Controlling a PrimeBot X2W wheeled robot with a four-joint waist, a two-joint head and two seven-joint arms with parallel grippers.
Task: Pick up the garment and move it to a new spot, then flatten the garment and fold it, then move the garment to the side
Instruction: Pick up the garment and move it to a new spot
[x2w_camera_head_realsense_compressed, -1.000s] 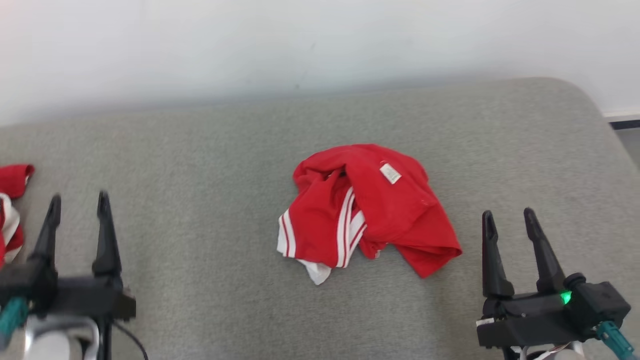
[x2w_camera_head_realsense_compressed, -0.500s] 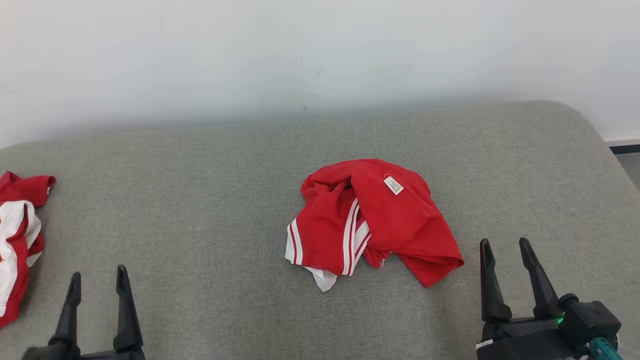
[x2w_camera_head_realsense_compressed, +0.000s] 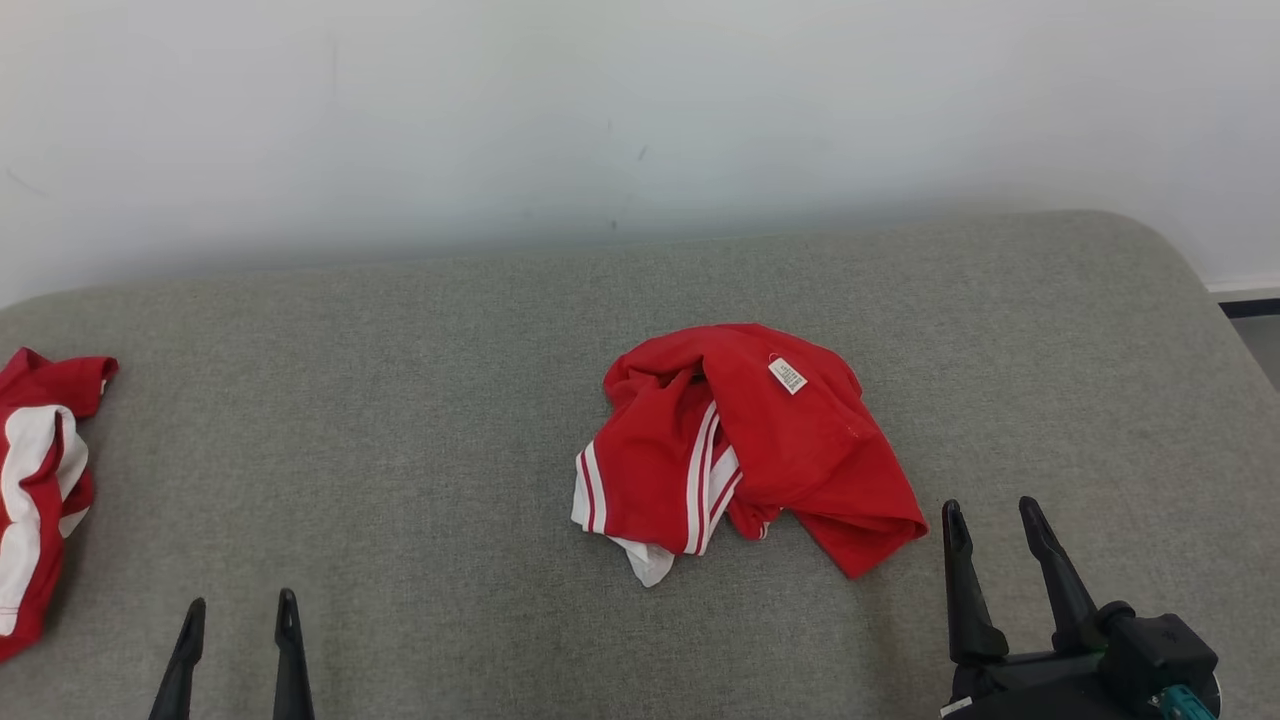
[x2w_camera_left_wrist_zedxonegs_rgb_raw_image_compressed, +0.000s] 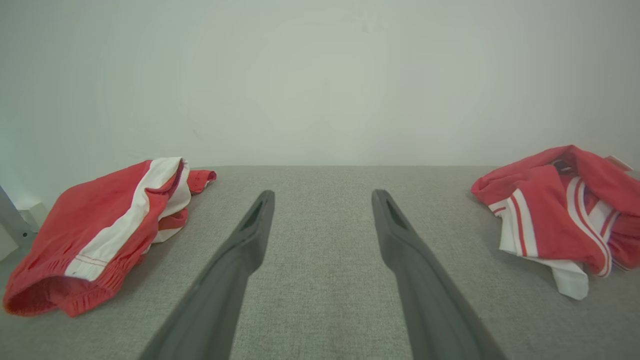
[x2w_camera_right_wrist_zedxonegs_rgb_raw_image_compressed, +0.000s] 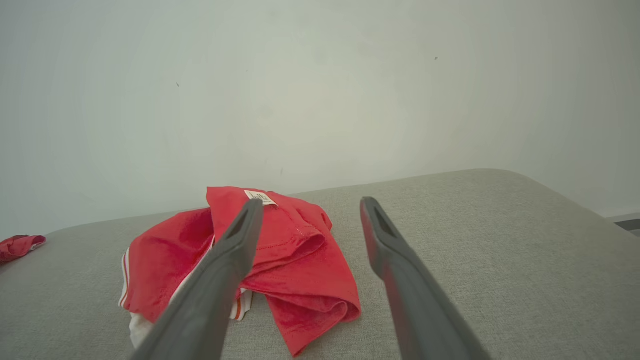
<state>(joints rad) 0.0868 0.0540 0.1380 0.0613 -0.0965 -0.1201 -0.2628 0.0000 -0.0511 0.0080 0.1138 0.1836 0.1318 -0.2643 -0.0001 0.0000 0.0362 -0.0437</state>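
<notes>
Near the centre of the head view, on the grey padded bench (x2w_camera_head_realsense_compressed: 400, 400), the red garment (x2w_camera_head_realsense_compressed: 790, 450) lies in a crumpled heap, with white-striped edges turned out at its lower left and a small white label (x2w_camera_head_realsense_compressed: 787, 375) on top. It looks like thin jersey cloth: light, limp and likely to sag or unfold when lifted, with nothing to break. Its layers may slide over one another, so a pinch on one fold could drag the rest unevenly. A sensible hold seems to be the raised fold by the label, or the hem corner pointing to the lower right, which lies closest to the right gripper (x2w_camera_head_realsense_compressed: 989, 510). That gripper sits at the lower right, fingers spread and empty, near the garment but apart from it. At the lower left, the left gripper (x2w_camera_head_realsense_compressed: 238, 608) is likewise spread and holds nothing, well apart from the garment. Red-and-white shorts (x2w_camera_head_realsense_compressed: 40, 480) lie at the left edge.
</notes>
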